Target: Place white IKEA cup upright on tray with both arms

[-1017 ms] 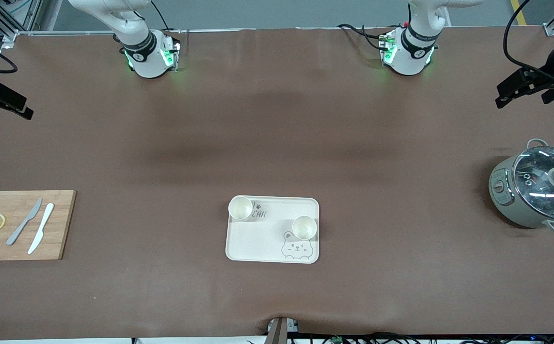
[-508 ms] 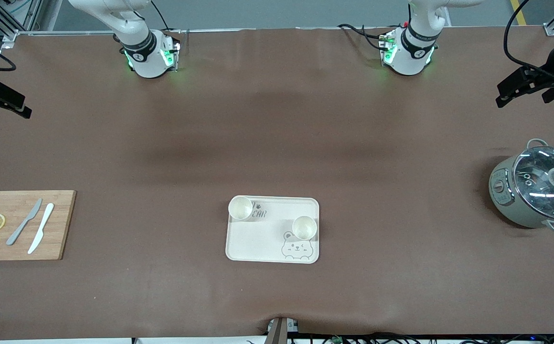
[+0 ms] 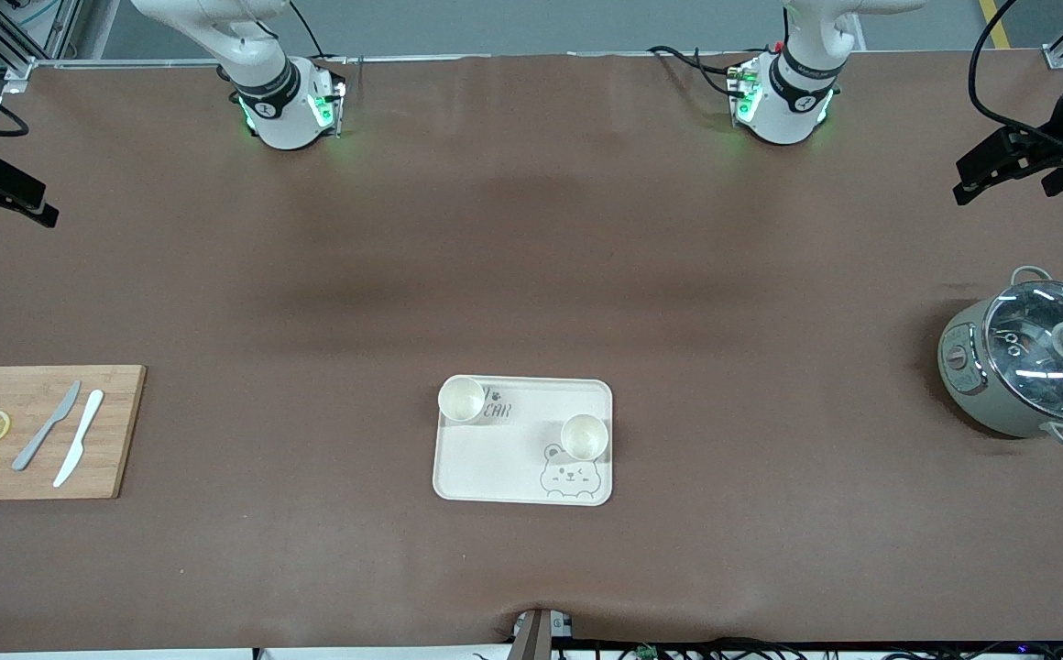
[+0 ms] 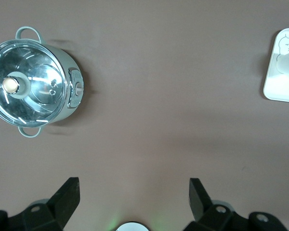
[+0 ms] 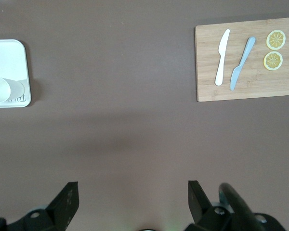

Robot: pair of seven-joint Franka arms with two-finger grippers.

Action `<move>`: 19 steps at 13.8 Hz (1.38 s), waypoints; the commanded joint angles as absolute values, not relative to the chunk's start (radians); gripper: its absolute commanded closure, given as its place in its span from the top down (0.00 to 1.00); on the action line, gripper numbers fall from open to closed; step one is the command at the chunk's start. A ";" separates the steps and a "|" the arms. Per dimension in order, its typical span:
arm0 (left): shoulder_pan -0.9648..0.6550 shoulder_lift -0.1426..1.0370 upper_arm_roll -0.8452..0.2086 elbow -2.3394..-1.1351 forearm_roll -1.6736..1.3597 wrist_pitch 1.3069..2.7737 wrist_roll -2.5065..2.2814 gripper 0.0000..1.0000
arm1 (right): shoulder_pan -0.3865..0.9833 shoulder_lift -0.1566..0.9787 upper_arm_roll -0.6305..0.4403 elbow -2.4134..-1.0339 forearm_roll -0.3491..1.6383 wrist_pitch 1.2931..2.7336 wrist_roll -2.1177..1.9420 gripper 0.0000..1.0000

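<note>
The cream tray [image 3: 504, 458] lies in the middle of the table, close to the front camera. Two white cups stand upright on it. One cup [image 3: 461, 399] is at the tray's corner toward the right arm's end. The other cup [image 3: 584, 436] stands beside the bear drawing. My left gripper [image 3: 964, 181] hangs open and empty over the left arm's end of the table. In the left wrist view its gripper [image 4: 134, 190] is over bare mat, well apart from the tray [image 4: 279, 89]. My right gripper [image 3: 44, 205] is open and empty over the right arm's end. In the right wrist view it [image 5: 133, 192] is likewise over bare mat.
A grey pot with a glass lid [image 3: 1031, 362] stands at the left arm's end. A wooden cutting board [image 3: 119, 431] with two knives and two lemon slices lies at the right arm's end. Brown mat covers the table between them.
My right gripper has drifted slightly outward toward its own end of the table. The cups and tray have not moved.
</note>
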State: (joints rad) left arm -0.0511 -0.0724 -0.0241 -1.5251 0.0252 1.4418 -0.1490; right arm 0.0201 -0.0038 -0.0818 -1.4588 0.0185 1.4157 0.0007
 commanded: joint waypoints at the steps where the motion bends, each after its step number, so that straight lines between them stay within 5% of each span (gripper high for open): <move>1: -0.051 -0.074 -0.021 -1.509 0.014 1.433 -0.146 1.00 | 0.002 -0.023 -0.071 -1.473 0.003 1.420 -0.011 1.00; 19: -0.049 -0.057 -0.017 -1.494 0.008 1.417 -0.147 1.00 | -0.003 -0.021 -0.071 -1.473 0.005 1.420 -0.009 1.00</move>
